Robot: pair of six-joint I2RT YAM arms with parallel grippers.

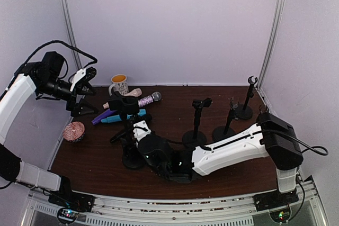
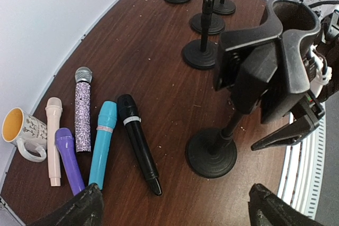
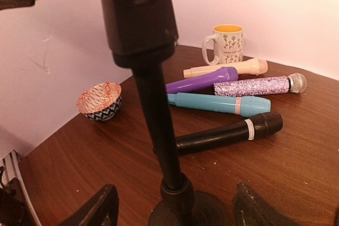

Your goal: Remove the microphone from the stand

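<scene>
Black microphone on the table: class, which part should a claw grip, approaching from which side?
Probably the slim handle of the black microphone, below its white band, from straight above and across its width: it lies flat, and there the teal microphone is farthest away.

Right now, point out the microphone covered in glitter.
The lilac glitter-coated microphone with the silver mesh head, lying between the smooth purple microphone and the turquoise microphone.

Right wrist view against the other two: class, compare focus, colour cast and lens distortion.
Right wrist view: warm pinkish cast; the stand clip near the lens is a soft, almost black mass, the black microphone behind it sharper. Left wrist view: neutral colour, wide-angle curving of the table edge. Top external view: even, cool light, faint shadows.
</scene>
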